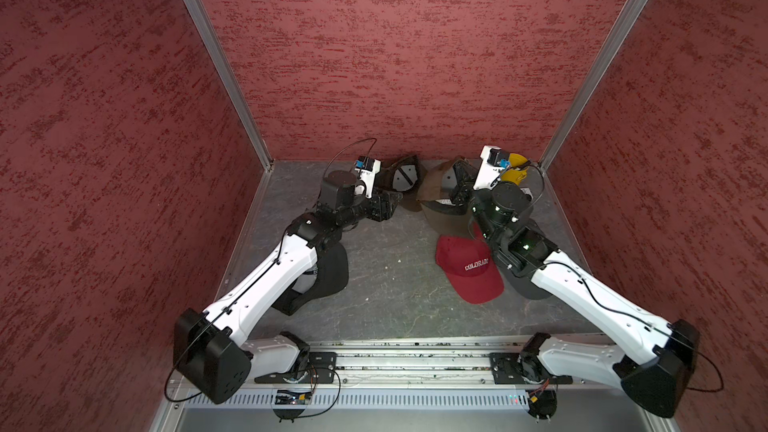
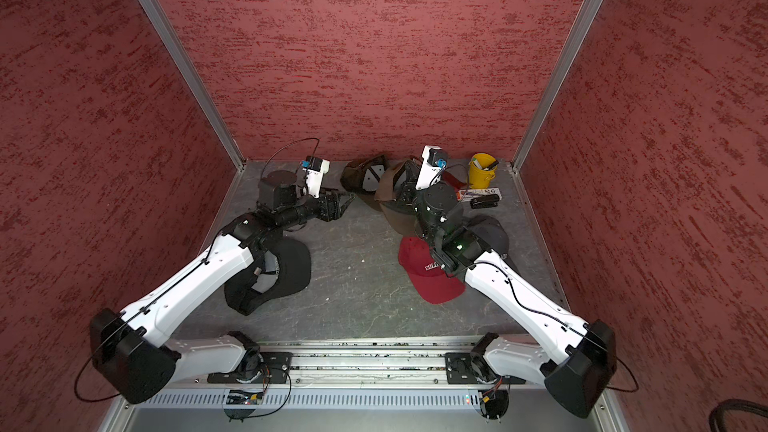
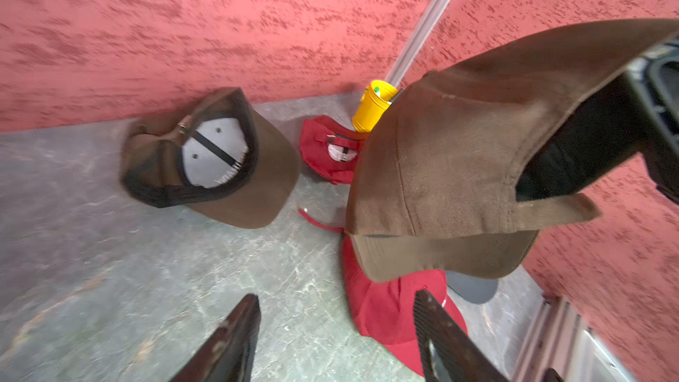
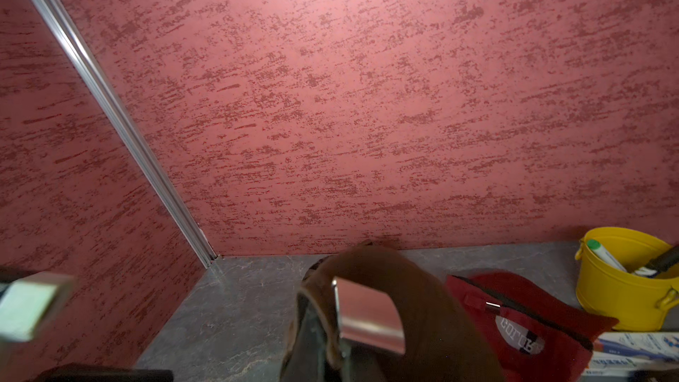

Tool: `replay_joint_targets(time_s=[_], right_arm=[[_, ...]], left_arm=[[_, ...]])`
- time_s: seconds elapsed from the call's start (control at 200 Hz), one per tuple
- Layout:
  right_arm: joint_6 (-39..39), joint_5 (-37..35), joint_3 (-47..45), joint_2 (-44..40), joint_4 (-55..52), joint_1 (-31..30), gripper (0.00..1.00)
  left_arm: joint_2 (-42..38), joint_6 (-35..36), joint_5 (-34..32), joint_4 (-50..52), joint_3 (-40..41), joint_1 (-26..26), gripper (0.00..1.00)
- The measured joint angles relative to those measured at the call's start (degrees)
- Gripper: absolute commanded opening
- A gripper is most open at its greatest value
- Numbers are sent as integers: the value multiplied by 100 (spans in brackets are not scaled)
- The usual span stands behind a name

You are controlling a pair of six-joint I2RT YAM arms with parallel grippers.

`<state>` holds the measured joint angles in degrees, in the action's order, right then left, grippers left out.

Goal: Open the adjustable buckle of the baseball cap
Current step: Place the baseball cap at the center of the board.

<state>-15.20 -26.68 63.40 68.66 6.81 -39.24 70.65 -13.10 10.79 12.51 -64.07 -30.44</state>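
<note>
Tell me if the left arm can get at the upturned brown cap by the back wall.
Probably yes: the left pincer is open and empty, close beside that upturned brown cap, with only bare floor between them.

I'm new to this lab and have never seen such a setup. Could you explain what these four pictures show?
This is a robot with two white arms, the left arm and the right arm, mounted at the near edge of a grey table. Two pictures look down from two overhead cameras. The other two come from a small camera on each arm's wrist.

On the table lie a spare brown cap, a red cap, a black cap partly under the left arm, and a yellow bucket of pens.

The right gripper is shut on the brown cap, holding it up by its back. Its metal buckle shows low in the right wrist view. The left gripper is open and holds nothing.
</note>
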Motion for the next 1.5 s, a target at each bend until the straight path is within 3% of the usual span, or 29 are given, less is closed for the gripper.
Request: replay_joint_targets(time_s=[0.175, 0.386, 0.691, 1.012, 1.182, 1.368, 1.503], right_arm=[[-461, -236, 212, 186, -330, -48, 0], [-916, -378, 529, 426, -485, -140, 0], [-1405, -660, 748, 625, -708, -396, 0], [-1764, -922, 748, 640, -863, -634, 0], [-1928, -957, 748, 647, -927, -678, 0], [-2044, -957, 748, 691, -957, -684, 0], [-2092, -957, 748, 732, -981, -684, 0]], left_arm=[[-496, 286, -470, -911, 702, -876, 70], [-37, 608, -542, -1912, 1182, -1891, 73], [896, 625, -778, -3032, 1182, -2063, 78], [1375, 448, -861, -3423, 1182, -2031, 77], [1386, 275, -942, -3591, 1185, -1884, 65], [1456, 72, -914, -3659, 1255, -1683, 37], [1460, 7, -787, -3650, 1279, -1641, 23]])
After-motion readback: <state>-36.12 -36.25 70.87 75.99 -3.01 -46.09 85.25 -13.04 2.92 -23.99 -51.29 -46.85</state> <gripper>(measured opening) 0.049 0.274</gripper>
